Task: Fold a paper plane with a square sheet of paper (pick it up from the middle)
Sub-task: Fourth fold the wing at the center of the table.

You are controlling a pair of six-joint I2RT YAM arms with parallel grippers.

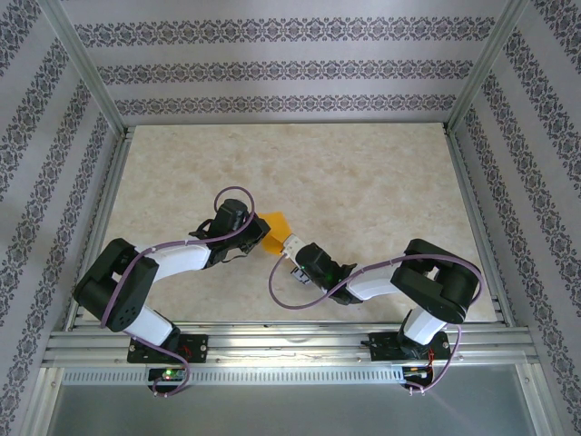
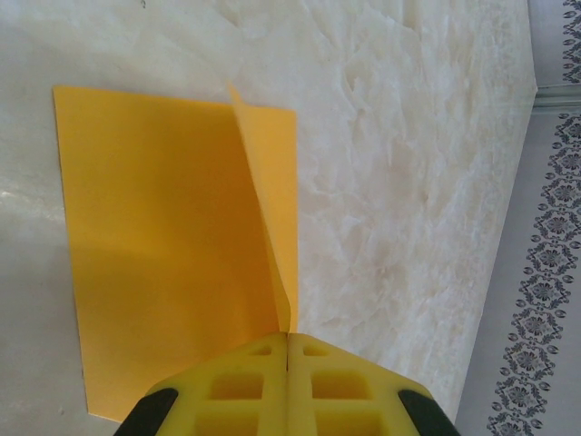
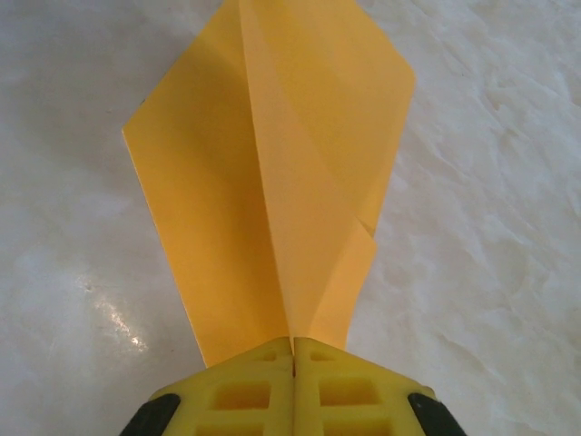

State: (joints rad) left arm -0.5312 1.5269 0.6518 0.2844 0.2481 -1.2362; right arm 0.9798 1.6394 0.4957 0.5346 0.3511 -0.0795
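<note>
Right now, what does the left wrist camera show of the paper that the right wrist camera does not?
Left wrist: the paper lies mostly flat as a rectangle, one thin flap standing up along a crease into the left gripper; a patterned wall stands at the right. Right wrist: a pointed kite shape with layered folds, narrowing into the right gripper. Both: a yellow gripper shut on the orange paper, over a pale marbled table.

Smooth matt paper sheet (image 2: 163,245), glossy marbled tabletop (image 2: 408,182), metal frame rails (image 1: 290,350)

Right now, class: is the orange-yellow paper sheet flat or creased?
Creased: the orange-yellow paper sheet rises into a ridge, pinched by the left gripper and right gripper.
</note>
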